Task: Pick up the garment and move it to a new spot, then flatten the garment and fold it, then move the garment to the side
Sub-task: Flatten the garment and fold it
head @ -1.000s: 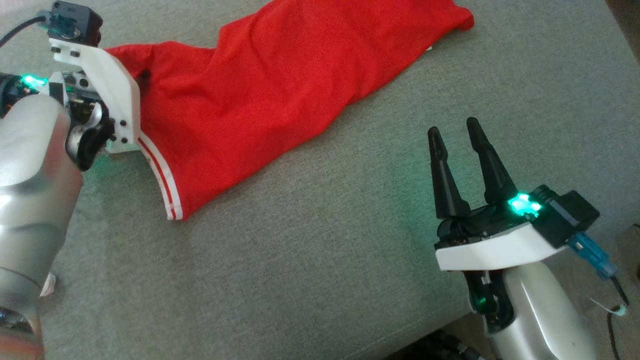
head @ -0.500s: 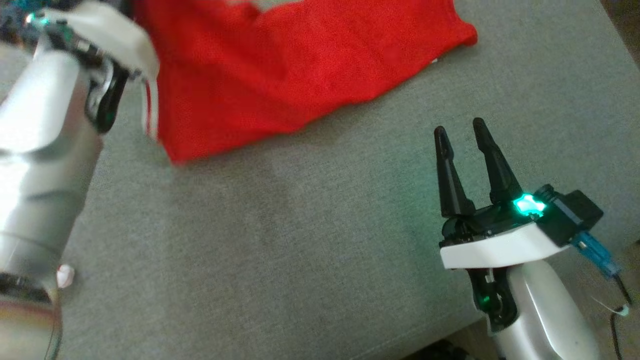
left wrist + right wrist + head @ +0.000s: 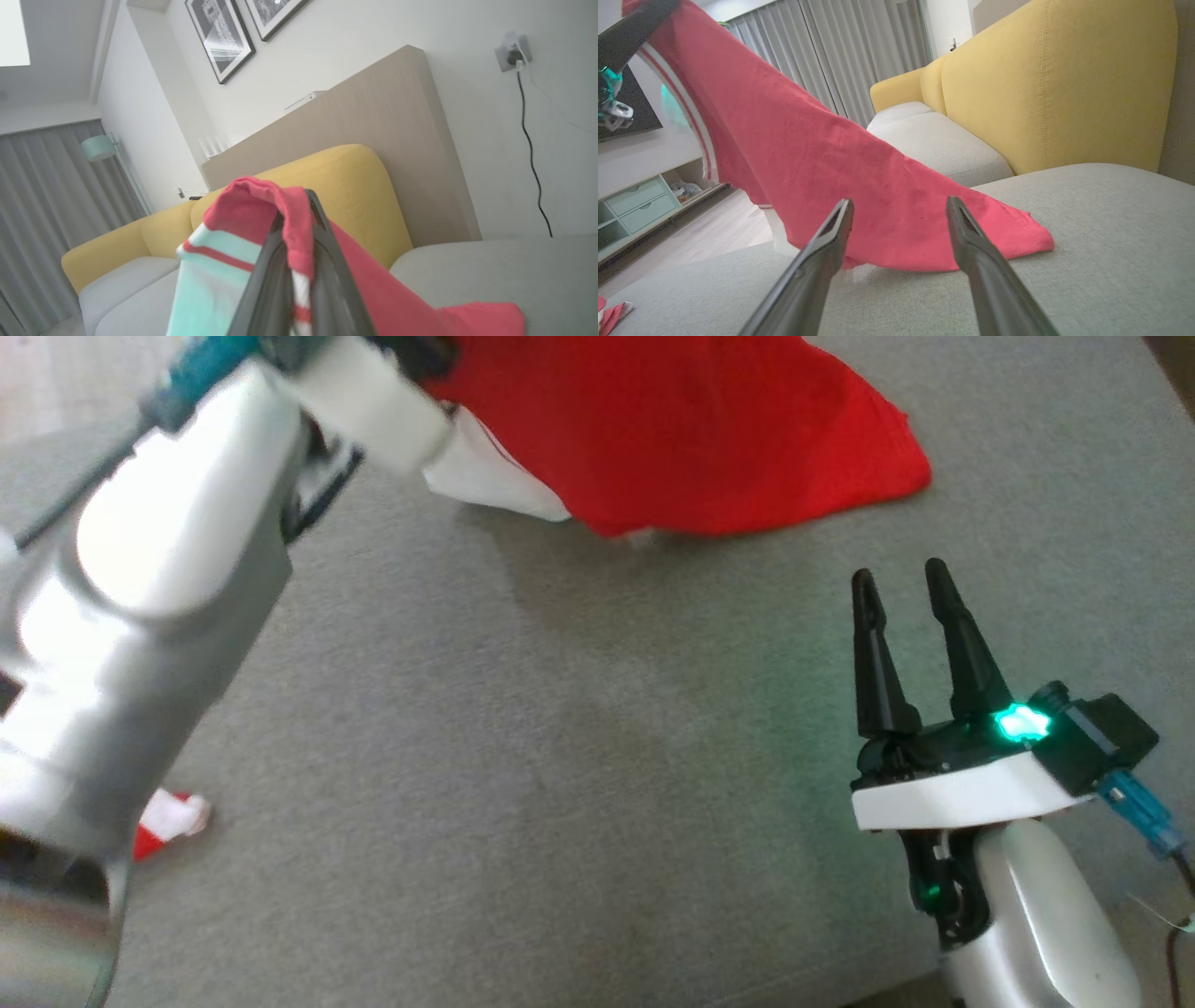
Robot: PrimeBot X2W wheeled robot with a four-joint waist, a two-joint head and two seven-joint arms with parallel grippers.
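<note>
The garment point(image 3: 691, 429) is red with a white and red striped trim. One end is lifted off the grey cushion point(image 3: 560, 756) while its far corner still rests there. In the left wrist view my left gripper point(image 3: 296, 210) is shut on a bunched edge of the garment point(image 3: 383, 289) near the trim. In the head view that arm reaches up to the top left, its fingertips out of the picture past the top edge. My right gripper point(image 3: 900, 575) stands open at the lower right, apart from the cloth. In the right wrist view the right gripper point(image 3: 899, 203) points at the draped garment point(image 3: 808, 154).
A small red and white corner of another cloth point(image 3: 173, 817) lies at the left by my left arm. A yellow sofa back point(image 3: 1055, 84) rises behind the cushion. The cushion's edge runs close to my right arm. A low cabinet point(image 3: 635, 200) stands across the floor.
My left gripper closed on the garment's striped end and lifted it up and away, so the cloth now hangs from it. The right arm has barely moved.
</note>
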